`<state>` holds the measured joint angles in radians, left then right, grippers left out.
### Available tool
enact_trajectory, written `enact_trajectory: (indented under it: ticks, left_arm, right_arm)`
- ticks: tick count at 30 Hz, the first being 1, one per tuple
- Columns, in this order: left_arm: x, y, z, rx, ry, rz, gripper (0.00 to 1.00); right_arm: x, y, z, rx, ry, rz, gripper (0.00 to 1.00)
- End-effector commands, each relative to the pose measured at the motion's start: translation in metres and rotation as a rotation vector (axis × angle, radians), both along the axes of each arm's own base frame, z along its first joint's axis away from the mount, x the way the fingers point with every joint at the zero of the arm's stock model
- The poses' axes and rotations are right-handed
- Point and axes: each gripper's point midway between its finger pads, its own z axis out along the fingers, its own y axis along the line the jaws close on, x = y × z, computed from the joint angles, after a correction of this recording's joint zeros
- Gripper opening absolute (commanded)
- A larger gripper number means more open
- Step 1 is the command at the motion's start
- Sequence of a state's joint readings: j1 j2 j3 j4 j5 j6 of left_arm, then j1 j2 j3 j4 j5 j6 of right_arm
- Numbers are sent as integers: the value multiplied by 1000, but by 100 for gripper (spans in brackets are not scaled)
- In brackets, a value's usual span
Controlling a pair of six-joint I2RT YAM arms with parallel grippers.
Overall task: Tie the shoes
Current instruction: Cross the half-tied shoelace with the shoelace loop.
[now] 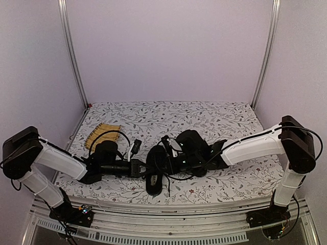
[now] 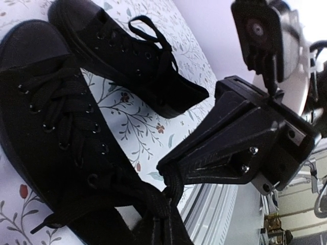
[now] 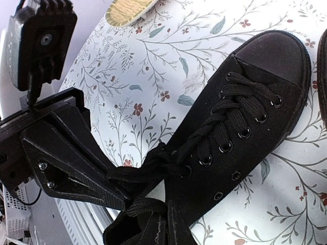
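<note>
**Top external view.** Surface (image 1: 230, 117): covered in a pale cloth with a leaf and flower print. Mat (image 1: 102, 133): yellow, slatted, at the left rear of the surface and well apart from the arms' tips. Shoes (image 1: 153, 181): black, at the front centre. One lies with its length running towards the near edge. The other is mostly hidden under the right arm. Left pincer (image 1: 139, 167) and right pincer (image 1: 164, 162): they face each other low over the shoes, tips near together. How the jaws stand cannot be told from this view.

**Left wrist view.** Laced shoe (image 2: 46, 127): fills the left of the view, toe cap at upper left, resting on the surface. Second shoe (image 2: 127, 56): lies beyond it, with a strip of printed cloth between the two. Its laces are loose, and one end loops above the eyelets. The right pincer (image 2: 171, 171) enters from the right with its jaws clenched, and a lace (image 2: 171, 191) rises from the laced shoe to its tip.

**Right wrist view.** The laced shoe (image 3: 240, 127) lies diagonally, toe at upper right, with crossed laces over metal eyelets. The left pincer (image 3: 120, 191) comes in from the left, jaws clenched on lace strands (image 3: 148, 171) bunched at the shoe's opening. A corner of the mat (image 3: 127, 10) shows at the top edge. A sliver of the second shoe (image 3: 323, 76) shows at the right edge.
</note>
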<state>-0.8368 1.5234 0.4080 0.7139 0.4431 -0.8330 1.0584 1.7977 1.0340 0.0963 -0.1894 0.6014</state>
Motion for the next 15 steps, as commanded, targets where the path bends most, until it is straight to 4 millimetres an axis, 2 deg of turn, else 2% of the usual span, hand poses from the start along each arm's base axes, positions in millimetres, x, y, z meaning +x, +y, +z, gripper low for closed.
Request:
enact_trajectory:
  ticks: [1,5,10,13,15]
  left_arm:
    - [8,16,-17,92,21,147,0]
    - [18,28,-20,105,19,200,0]
    - [33,32,-20,102,27,192,0]
    - [34,30,-21,101,33,173,0]
    - [34,28,-21,98,36,163,0]
  right_arm:
    - [-8,1,8,28,-12,81,2]
    - [-11,4,1,45,-13,108,3]
    - [-14,-2,-6,84,-35,111,38]
    - [-17,-12,-12,94,-67,112,49]
    - [-19,-16,-16,92,-80,118,52]
